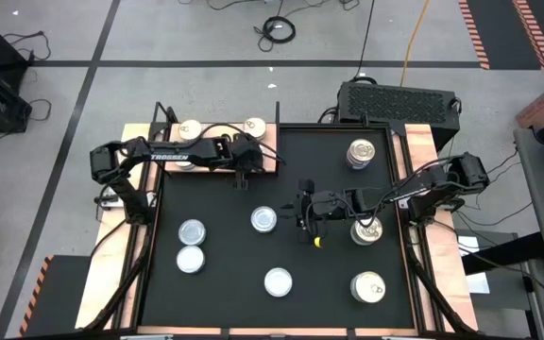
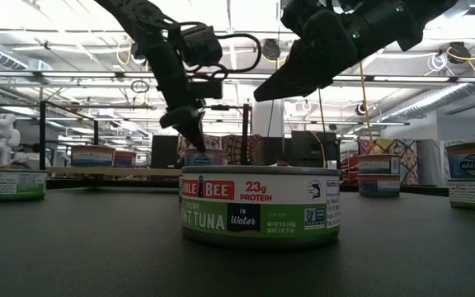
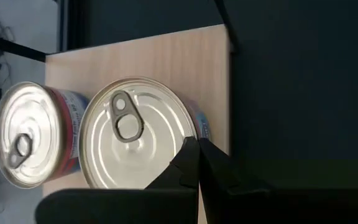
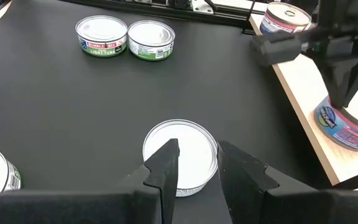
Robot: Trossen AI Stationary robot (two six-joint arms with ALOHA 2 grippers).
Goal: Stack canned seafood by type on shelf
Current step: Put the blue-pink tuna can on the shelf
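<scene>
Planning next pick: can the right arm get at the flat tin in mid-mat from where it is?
Probably yes. The right end effector hovers with fingers parted, the silver-lidded tin right ahead of it, bare black mat around. The left end effector is over at the shelf.

4 tins on shelf, 7 tins on mat

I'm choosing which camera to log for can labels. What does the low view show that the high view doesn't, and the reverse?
Only the low view shows label text: the nearest tin reads tuna in water. Only the high view shows the layout: four tins on the board, around and under the left arm, and the rest spread over the mat. Both show the two arms above the tins, the right hand mid-mat.
</scene>
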